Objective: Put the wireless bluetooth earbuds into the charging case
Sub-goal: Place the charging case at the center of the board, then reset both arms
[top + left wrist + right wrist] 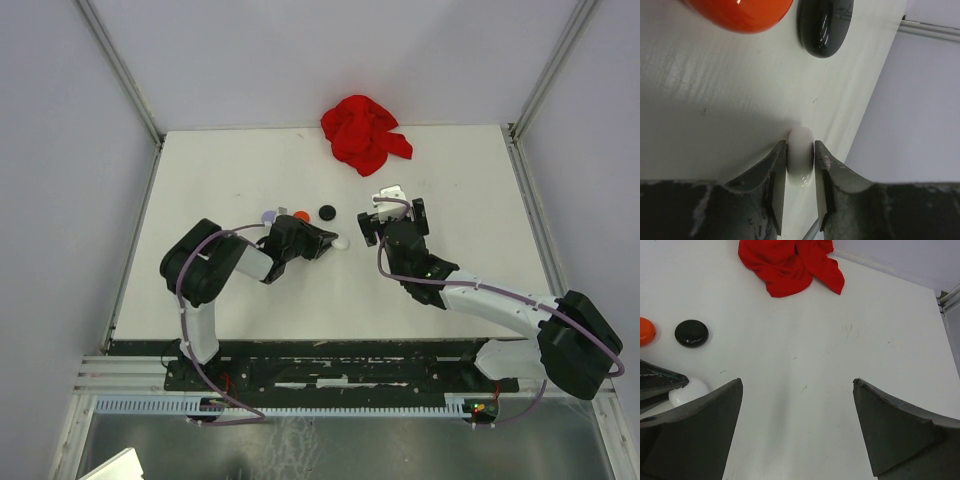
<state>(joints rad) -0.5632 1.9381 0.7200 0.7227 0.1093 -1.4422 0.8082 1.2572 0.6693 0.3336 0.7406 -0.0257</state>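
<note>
My left gripper [333, 240] [800, 150] is shut on a white rounded disc-shaped case [343, 243] [800, 137] that rests on the white table; a finger presses on each of its sides. The case also shows in the right wrist view [692, 390]. My right gripper [395, 206] [797, 382] is wide open and empty over bare table, to the right of the white case. No stemmed earbud shows clearly in any view.
An orange disc [300, 214] [737, 12] [646, 331], a black disc [326, 211] [825, 25] [691, 333] and a lilac disc [267, 216] lie just beyond my left gripper. A crumpled red cloth [364, 132] [790, 262] lies at the table's far edge.
</note>
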